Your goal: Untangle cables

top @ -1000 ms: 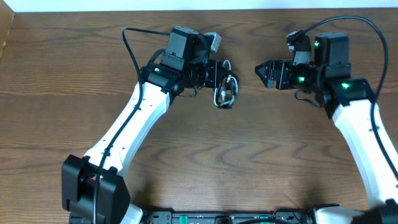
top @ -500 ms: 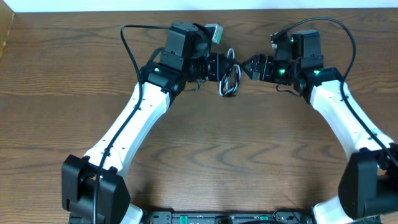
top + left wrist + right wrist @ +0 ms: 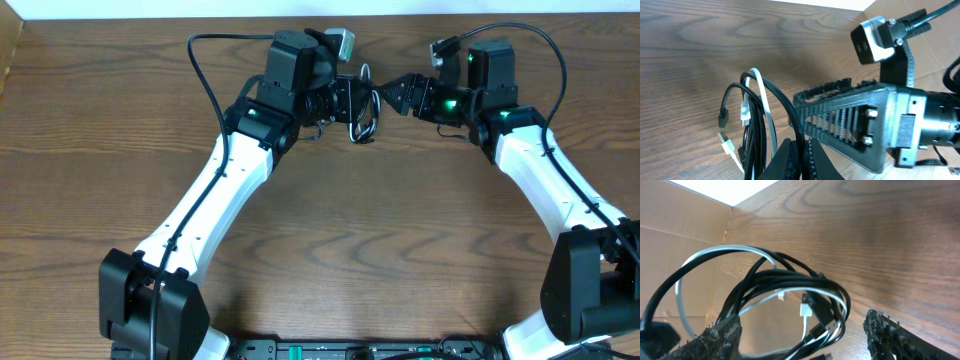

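The cables (image 3: 364, 118) are a small bundle of black cords and one white cord with plug ends, held off the table at the back middle. My left gripper (image 3: 352, 103) is shut on a black strand of the bundle; the left wrist view shows its jaws (image 3: 801, 161) pinching it, with the cables (image 3: 756, 125) looping to the left. My right gripper (image 3: 392, 97) is open, its fingertips at the bundle's right side. In the right wrist view the cables (image 3: 790, 292) hang between the spread jaws (image 3: 802, 335).
The brown wooden table (image 3: 330, 250) fills the view. Thick black arm wires (image 3: 200, 60) arc over both arms. A plain white surface lies beyond the table's far edge.
My right gripper has moved left up to the bundle. My left gripper has carried the cables slightly up toward the far edge.
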`<action>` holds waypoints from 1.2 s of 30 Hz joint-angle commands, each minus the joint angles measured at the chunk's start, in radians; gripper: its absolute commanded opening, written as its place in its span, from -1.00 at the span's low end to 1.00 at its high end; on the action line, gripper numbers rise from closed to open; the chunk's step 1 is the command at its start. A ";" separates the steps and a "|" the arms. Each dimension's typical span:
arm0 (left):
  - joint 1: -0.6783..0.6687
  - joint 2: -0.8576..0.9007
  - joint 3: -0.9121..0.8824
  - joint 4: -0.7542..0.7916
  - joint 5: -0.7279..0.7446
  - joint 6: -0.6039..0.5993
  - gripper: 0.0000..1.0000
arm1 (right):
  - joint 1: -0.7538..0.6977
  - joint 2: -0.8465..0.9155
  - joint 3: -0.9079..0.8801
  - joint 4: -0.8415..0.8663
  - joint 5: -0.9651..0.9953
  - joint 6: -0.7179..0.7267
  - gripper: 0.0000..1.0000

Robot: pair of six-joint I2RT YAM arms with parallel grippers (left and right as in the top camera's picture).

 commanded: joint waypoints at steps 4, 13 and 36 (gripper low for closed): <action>0.002 0.006 0.012 0.008 -0.031 0.002 -0.85 | 0.026 0.003 0.012 0.006 -0.027 0.124 0.50; 0.002 0.006 0.012 0.008 -0.016 0.002 -0.85 | 0.061 0.005 0.012 0.028 0.075 0.238 0.49; 0.002 0.006 0.012 0.016 0.014 -0.033 -0.85 | 0.105 0.008 0.012 0.063 0.225 0.348 0.47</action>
